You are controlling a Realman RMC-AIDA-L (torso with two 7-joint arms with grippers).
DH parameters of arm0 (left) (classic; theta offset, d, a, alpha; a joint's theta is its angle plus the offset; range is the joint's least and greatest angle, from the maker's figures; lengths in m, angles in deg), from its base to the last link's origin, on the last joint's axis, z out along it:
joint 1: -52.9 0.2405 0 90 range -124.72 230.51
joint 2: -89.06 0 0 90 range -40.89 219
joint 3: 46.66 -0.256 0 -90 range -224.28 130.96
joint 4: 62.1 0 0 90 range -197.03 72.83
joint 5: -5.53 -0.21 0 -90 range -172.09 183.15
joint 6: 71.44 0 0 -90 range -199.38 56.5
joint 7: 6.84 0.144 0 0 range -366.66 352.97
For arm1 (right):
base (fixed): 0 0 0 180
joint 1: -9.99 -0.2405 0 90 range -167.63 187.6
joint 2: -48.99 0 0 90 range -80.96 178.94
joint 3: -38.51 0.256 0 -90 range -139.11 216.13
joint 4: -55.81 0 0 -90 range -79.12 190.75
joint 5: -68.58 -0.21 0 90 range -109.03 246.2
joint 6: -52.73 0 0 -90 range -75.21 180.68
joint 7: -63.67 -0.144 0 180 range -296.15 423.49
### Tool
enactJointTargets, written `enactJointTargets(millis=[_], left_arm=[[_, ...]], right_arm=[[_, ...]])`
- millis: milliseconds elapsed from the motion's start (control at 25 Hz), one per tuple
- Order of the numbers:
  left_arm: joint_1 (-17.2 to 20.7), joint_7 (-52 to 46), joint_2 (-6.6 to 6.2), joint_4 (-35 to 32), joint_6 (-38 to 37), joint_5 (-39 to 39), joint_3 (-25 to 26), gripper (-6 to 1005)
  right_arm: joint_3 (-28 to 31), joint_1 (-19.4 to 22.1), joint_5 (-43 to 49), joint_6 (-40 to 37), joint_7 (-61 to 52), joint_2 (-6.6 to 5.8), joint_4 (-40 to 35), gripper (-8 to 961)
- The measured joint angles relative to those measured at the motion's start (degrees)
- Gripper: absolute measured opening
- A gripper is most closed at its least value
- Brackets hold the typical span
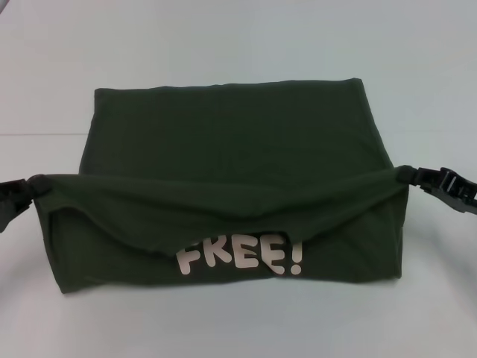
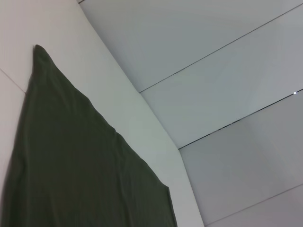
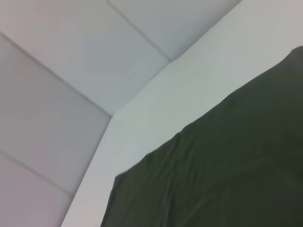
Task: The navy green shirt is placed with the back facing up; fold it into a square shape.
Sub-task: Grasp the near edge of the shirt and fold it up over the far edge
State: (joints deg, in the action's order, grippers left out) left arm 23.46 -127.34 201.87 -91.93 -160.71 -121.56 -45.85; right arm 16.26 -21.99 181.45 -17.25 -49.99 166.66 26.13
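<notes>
Lying at the centre of the white counter [image 1: 67, 45], the navy green shirt [image 1: 231, 142], already narrowed with sleeves tucked in, white "FREE!" print [image 1: 240, 256] peeking out at 6 o'clock. Pinching a raised fabric edge taut at 9 o'clock with the left end effector [image 1: 30, 188] and at 3 o'clock with the right end effector [image 1: 406, 177], both clamped on the cloth. Judging the work as well along: laying this held edge down and squaring up apparently remaining.

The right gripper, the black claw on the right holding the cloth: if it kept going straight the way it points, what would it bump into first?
The right gripper points inward across the navy green shirt, so it would likely meet the shirt's own lifted fold first; depth is uncertain.
</notes>
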Motion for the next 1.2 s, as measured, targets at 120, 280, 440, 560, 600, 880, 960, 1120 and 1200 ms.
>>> enactJointTargets(millis=[120, 280, 440, 560, 600, 880, 960, 1120, 1200], left_arm=[[-0.4, 0.5, 0.02, 1.0, 0.6, 1.0, -0.1, 76], [-0.5, 0.6, 0.09, 1.5, 1.4, 1.5, -0.2, 78], [-0.8, 1.4, 0.60, 1.9, 3.0, 2.3, -0.2, 80], [-1.2, 2.6, 1.31, 2.0, 4.8, 3.5, -0.2, 82], [-1.5, 3.0, 1.48, 2.1, 5.3, 3.7, -0.2, 82], [-4.0, 6.4, 2.91, 2.3, 8.9, 3.9, -0.3, 85], [-4.5, 7.1, 3.24, 2.5, 10.4, 4.0, -0.3, 86], [-5.4, 8.0, 3.54, 2.8, 13.1, 4.4, -0.3, 88], [-5.7, 8.3, 3.55, 2.8, 13.7, 4.9, -0.3, 89]], right_arm=[[0.1, 0.7, -1.6, 1.1, 0.2, 0.23, 0.0, 83], [0.0, 1.0, -2.1, 1.9, 0.8, 0.35, 0.1, 83], [0.0, 0.7, -2.4, 2.4, 1.4, 0.53, 0.5, 83], [0.0, 0.6, -3.7, 3.6, 2.1, 0.65, 0.7, 83], [0.0, 0.6, -4.0, 3.8, 2.3, 0.69, 0.7, 83], [-0.1, -0.2, -4.4, 5.9, 3.3, 1.15, 0.8, 84], [-0.1, -0.3, -4.9, 6.9, 3.9, 1.37, 0.8, 84], [-0.4, -0.6, -6.3, 9.0, 5.1, 1.59, 0.8, 84], [-0.5, -0.9, -6.9, 9.7, 5.7, 1.56, 0.8, 84]])
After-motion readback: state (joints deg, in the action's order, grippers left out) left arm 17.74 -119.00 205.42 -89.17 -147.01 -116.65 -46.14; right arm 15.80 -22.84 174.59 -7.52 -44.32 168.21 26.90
